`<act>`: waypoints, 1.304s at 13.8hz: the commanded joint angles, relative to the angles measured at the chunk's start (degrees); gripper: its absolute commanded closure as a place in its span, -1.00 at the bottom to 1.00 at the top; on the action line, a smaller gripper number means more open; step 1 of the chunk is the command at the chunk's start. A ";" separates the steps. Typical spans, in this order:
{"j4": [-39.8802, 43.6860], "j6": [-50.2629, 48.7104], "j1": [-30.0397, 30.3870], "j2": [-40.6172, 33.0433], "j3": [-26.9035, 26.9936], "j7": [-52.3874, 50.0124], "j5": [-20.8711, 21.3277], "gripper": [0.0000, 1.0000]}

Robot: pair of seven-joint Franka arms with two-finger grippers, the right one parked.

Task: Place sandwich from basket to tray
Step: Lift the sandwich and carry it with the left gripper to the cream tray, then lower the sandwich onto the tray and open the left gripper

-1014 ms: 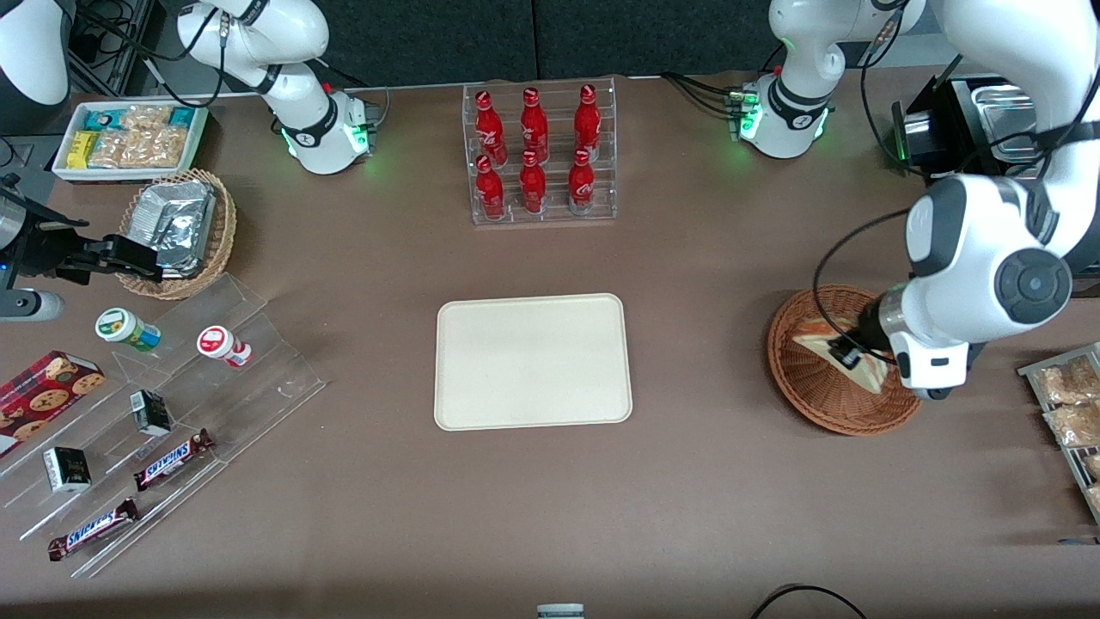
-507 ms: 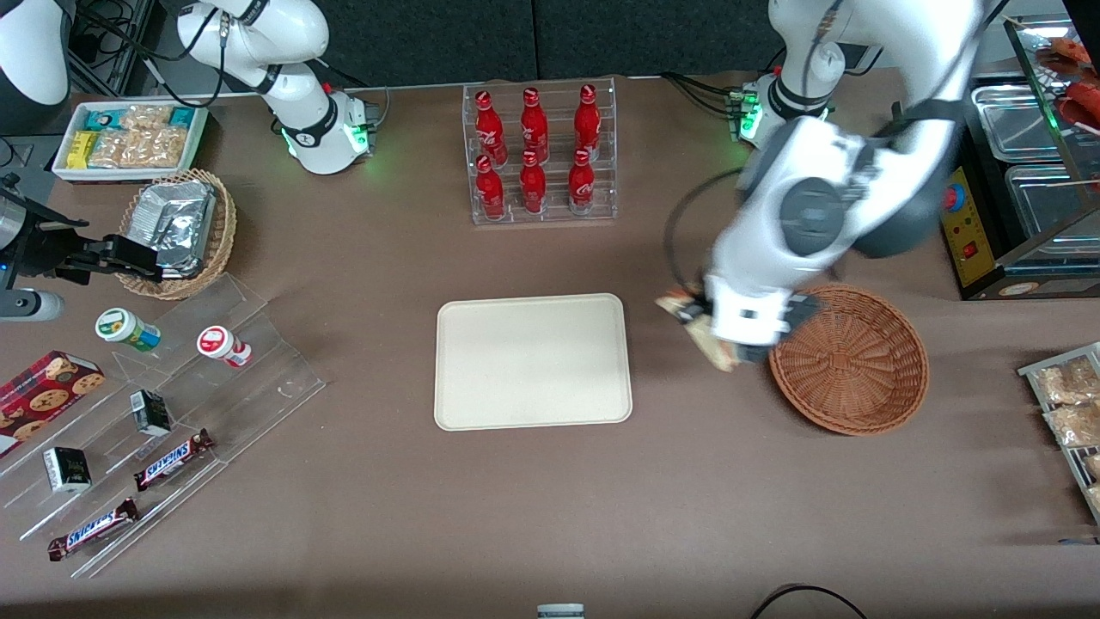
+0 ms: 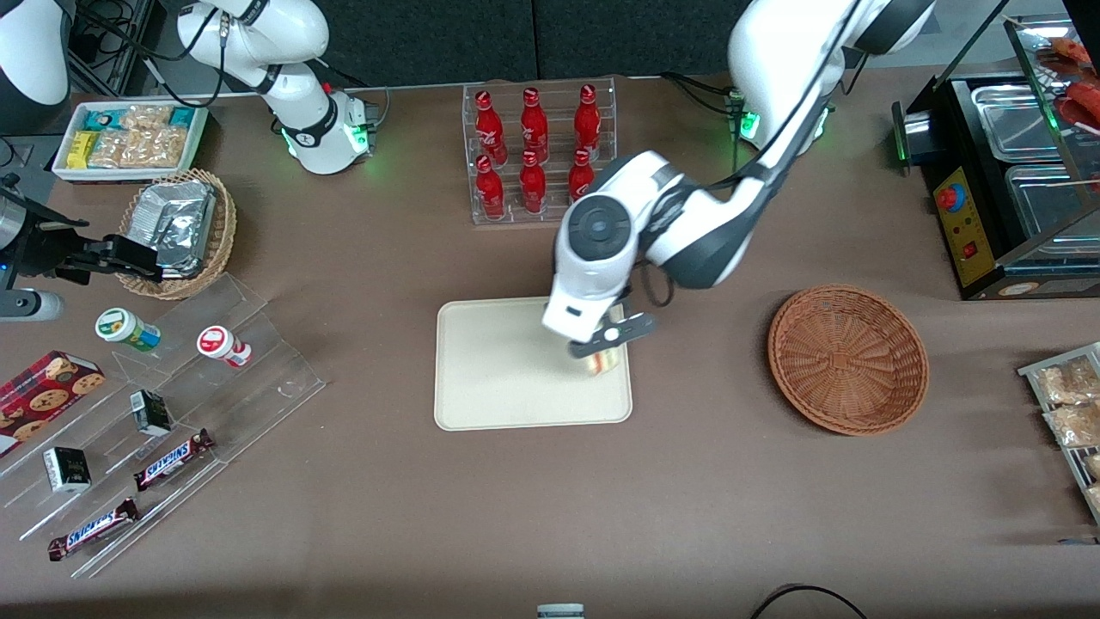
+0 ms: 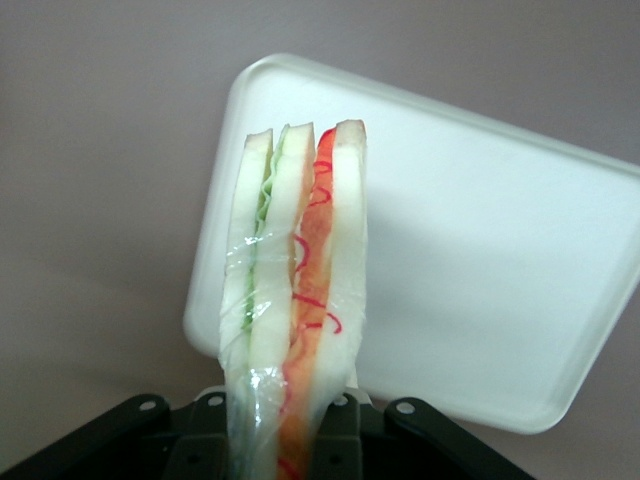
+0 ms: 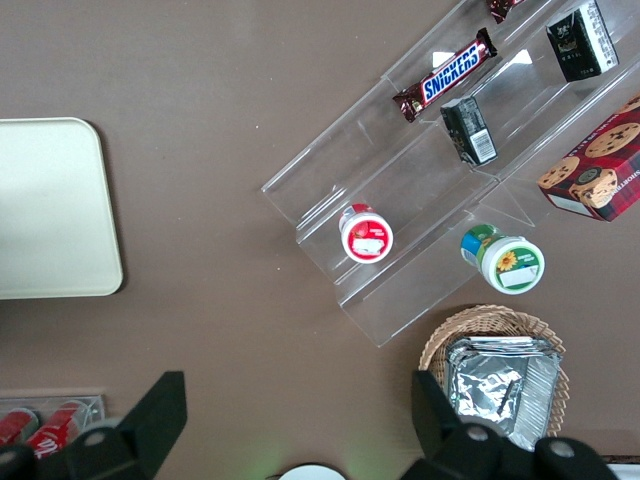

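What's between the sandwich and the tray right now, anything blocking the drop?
Nothing visible. The gripper holds the sandwich above the tray, over its end nearest the basket; the tray surface below looks bare.

Counts:
- Six red cola bottles [image 3: 533, 155] in clear rack.
- Two Snickers bars [image 3: 174, 458].
- Two small dark boxes [image 3: 151, 412].
- Two lidded cups [image 3: 127, 329].
- Two wicker baskets: reddish-brown basket [image 3: 848, 358], tan one [image 3: 225, 232].
- One tray [image 3: 498, 370].
- One sandwich [image 4: 295, 300].
- Two grippers [image 3: 606, 342].
- One cookie box [image 3: 43, 395].
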 commanded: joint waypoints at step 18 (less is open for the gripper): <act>5.52 11.25 -4.91 14.18 0.96 13.25 2.00 -0.99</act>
